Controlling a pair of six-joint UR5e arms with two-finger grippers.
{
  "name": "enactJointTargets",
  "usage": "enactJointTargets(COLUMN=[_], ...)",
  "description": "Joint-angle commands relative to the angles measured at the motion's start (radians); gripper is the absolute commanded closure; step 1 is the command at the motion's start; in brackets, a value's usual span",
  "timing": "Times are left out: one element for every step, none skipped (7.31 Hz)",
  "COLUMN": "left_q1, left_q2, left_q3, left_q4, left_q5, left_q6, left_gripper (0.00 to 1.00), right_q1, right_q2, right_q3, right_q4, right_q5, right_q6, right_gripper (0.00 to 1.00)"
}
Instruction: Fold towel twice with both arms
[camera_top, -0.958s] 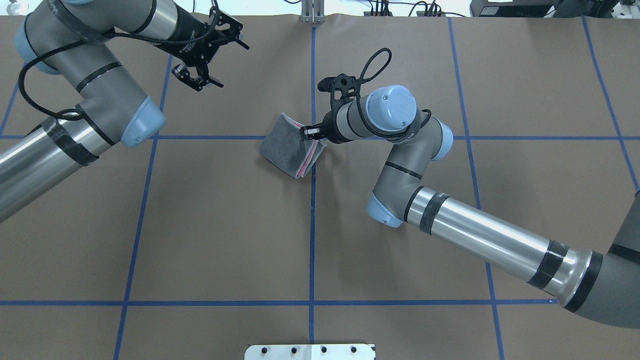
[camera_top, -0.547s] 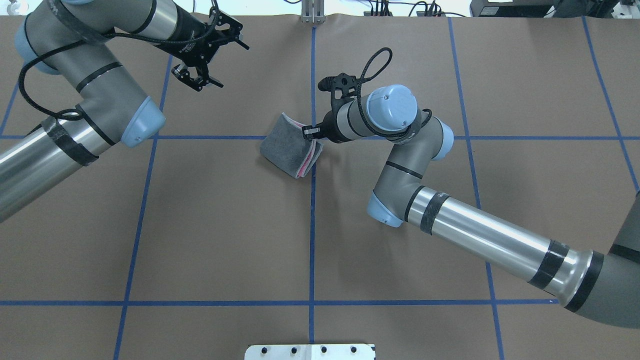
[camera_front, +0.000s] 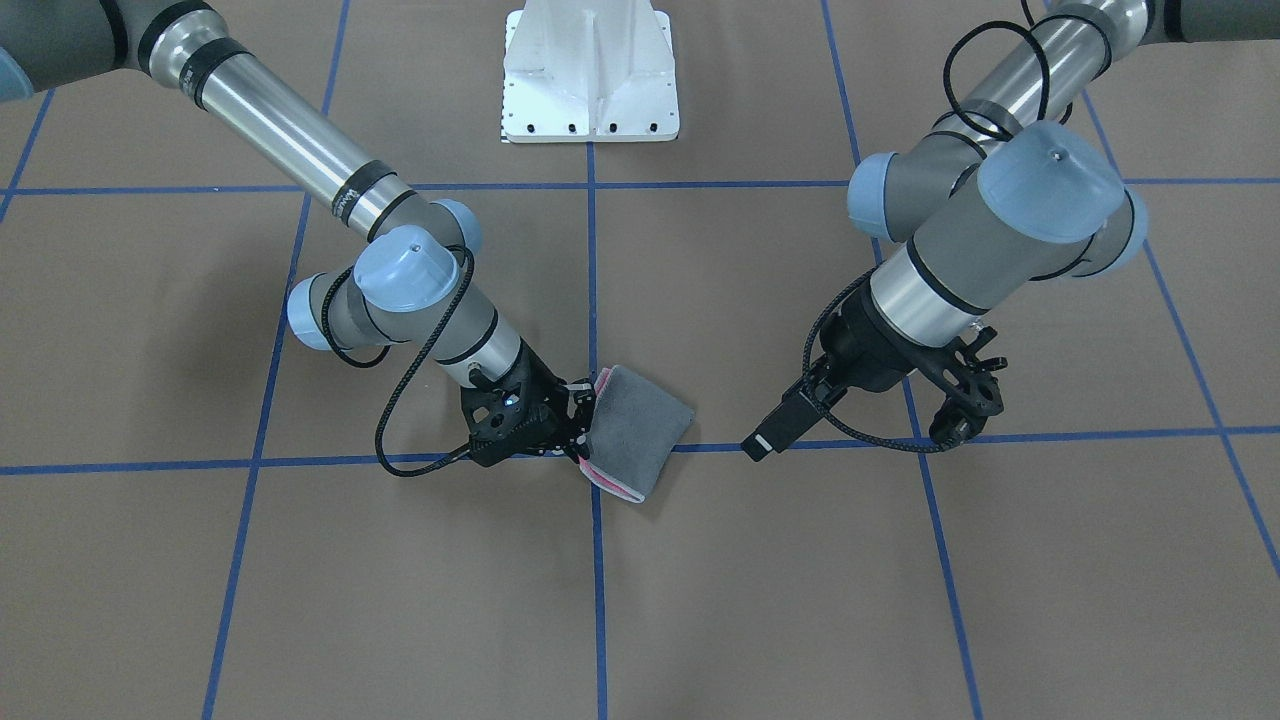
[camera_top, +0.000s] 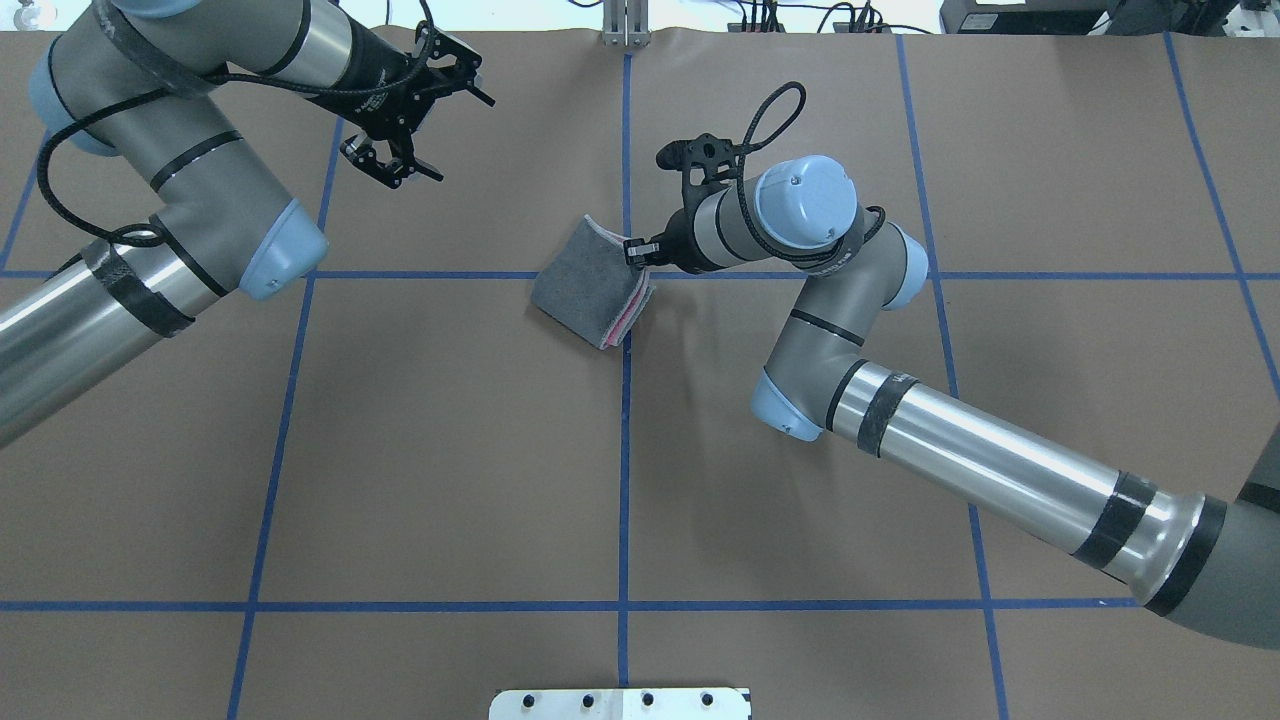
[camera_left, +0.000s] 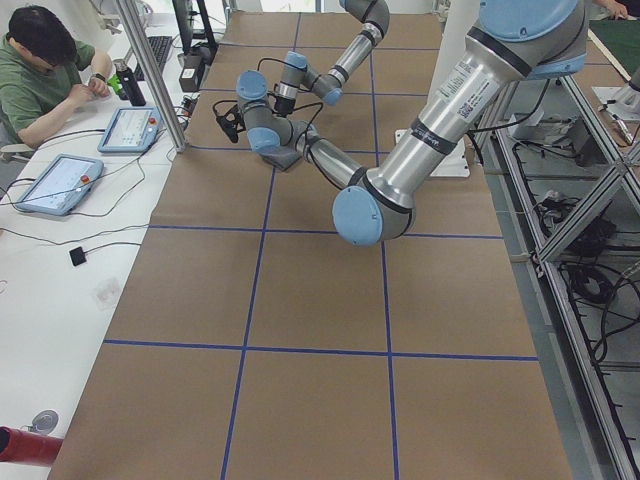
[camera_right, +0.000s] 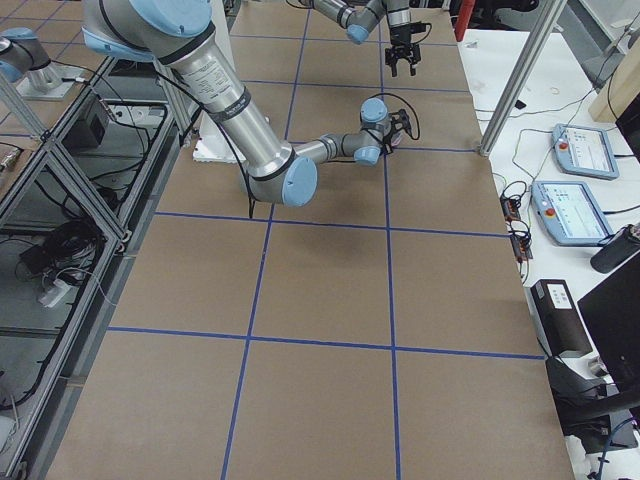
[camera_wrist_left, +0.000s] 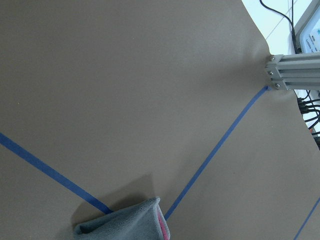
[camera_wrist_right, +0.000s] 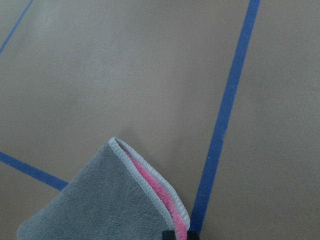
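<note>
Towel (camera_top: 590, 285) on a brown tabletop (camera_top: 450, 450) marked with a grid of blue tape lines. Items follow from largest to smallest.

**Arms (two).** The right arm (camera_top: 980, 470) enters from the near right corner of the overhead view. Its elbow is bent sharply and its wrist is turned low toward the middle of the tabletop. The left arm (camera_top: 200, 180) comes in from the left edge, folds back at the elbow, and carries its wrist above the far part of the tabletop.

**Pedestal (one).** A white base (camera_front: 590, 70) stands between the two arms' roots.

**Towel (one).** It is folded into a small square with the dark grey face up. Pink layers and a light hem show along the edge next to the right gripper (camera_top: 635, 252). That edge lies directly at the gripper's fingertips, and the rest of the cloth spreads away from them on the tabletop. The towel is well apart from the left gripper (camera_top: 467, 140).

**Grippers (two).** The right gripper is narrow, pinched on the towel's layered edge. In the right wrist view a dark fingertip meets the pink fold at the bottom of the frame. The left gripper is spread wide, holds nothing, and hovers off the tabletop.
</note>
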Motion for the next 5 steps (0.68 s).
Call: enactJointTargets(left_q1=[0.002, 0.002, 0.002, 0.002, 0.002], left_q2=[0.001, 0.001, 0.001, 0.001, 0.003], left_q3=[0.000, 0.000, -0.003, -0.003, -0.003], left_q4=[0.001, 0.000, 0.000, 0.000, 0.001], left_q5=[0.002, 0.001, -0.001, -0.001, -0.001], left_q6=[0.000, 0.000, -0.002, -0.002, 0.000], left_gripper=[0.00, 0.00, 0.00, 0.00, 0.00], right_q1=[0.012, 0.012, 0.012, 0.012, 0.009], right_q2=[-0.012, -0.018, -0.018, -0.032, -0.079], right_q3=[0.013, 0.036, 0.051, 0.058, 0.099], right_q4=[0.000, 0.000, -0.003, -0.003, -0.006], right_q5=[0.014, 0.014, 0.014, 0.014, 0.014], right_q6=[-0.003, 0.005, 0.011, 0.010, 0.004], right_gripper=[0.89, 0.89, 0.95, 0.95, 0.94])
